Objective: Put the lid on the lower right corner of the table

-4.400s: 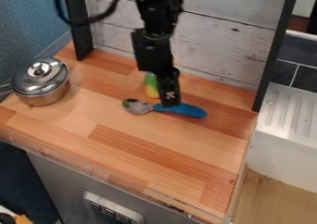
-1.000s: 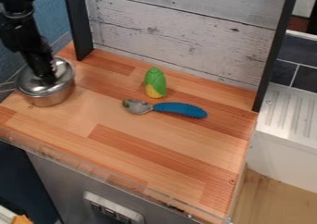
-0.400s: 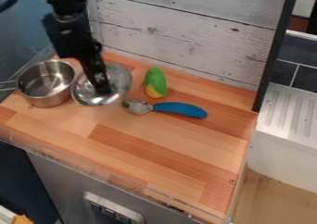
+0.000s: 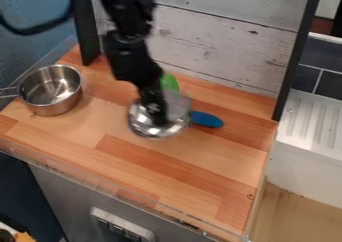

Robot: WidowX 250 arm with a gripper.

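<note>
Evidently the first half is standing done: the gripper [image 4: 160, 122] is holding the lid [image 4: 148, 129] clear of the pot [image 4: 56, 106], above the middle of the table [image 4: 100, 121]. Carrying it to the lower right corner [image 4: 229, 218] and releasing it are remaining. The lid is looking round, silvery and shiny, catching bright glints.

I hold the metal lid [image 4: 142, 125] in the gripper [image 4: 160, 122] above the table [image 4: 167, 171], right of the open pot [image 4: 57, 107], partly masking the blue handle [image 4: 208, 119].
</note>
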